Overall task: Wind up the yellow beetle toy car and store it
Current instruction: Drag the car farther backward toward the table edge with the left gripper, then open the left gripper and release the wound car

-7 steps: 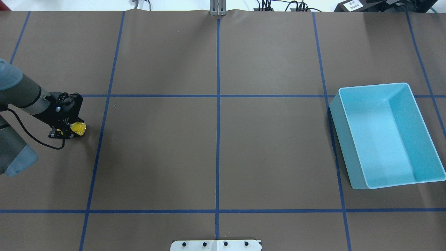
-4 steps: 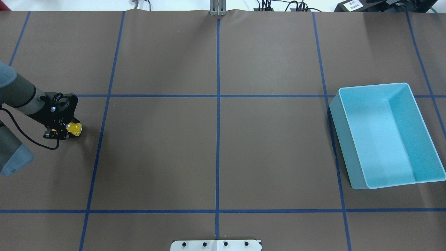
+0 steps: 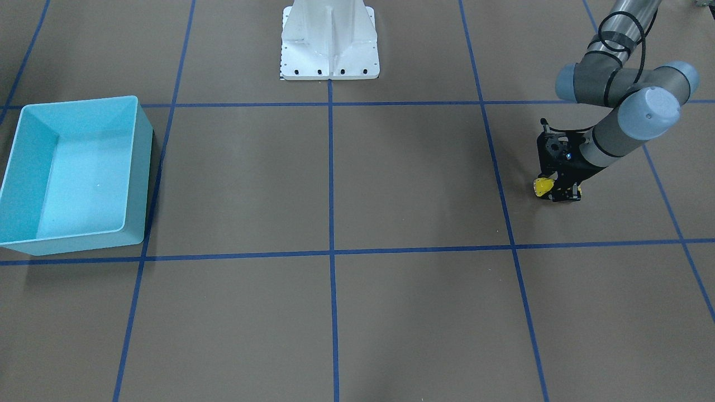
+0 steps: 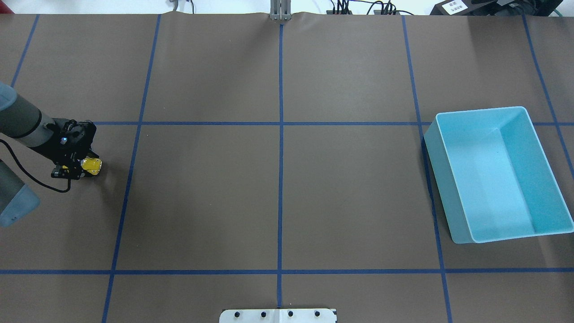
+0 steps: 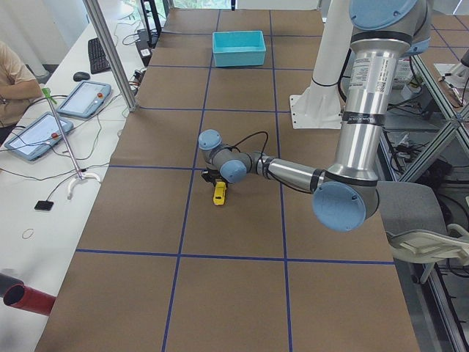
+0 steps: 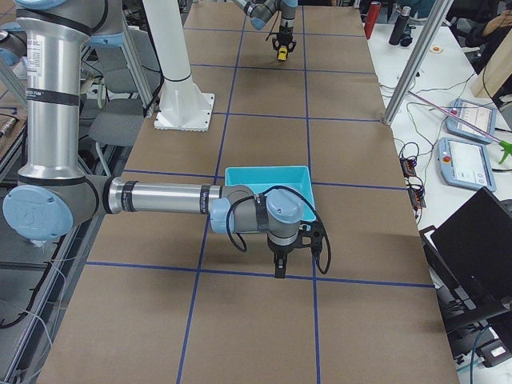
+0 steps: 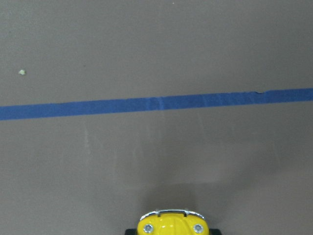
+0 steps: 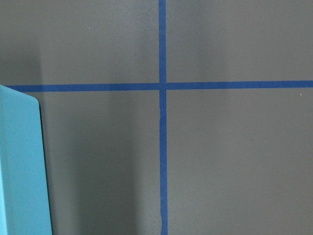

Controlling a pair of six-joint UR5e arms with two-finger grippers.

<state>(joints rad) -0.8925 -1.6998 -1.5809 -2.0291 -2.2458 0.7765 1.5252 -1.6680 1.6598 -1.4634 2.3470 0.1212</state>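
The yellow beetle toy car is at the table's far left, held low at the brown surface by my left gripper, which is shut on it. It also shows in the front-facing view, in the exterior left view, and its nose in the left wrist view. The turquoise bin stands empty at the far right. My right gripper hangs just outside the bin's near corner. It shows only in the exterior right view and at the top edge of the exterior left view, so I cannot tell whether it is open or shut.
Blue tape lines divide the brown table cover into squares. The robot's white base plate sits at the robot's side of the table. Nothing else stands between the car and the bin.
My left gripper has moved a short way to the left with the yellow car in it, staying low at the table. The bin has not moved.
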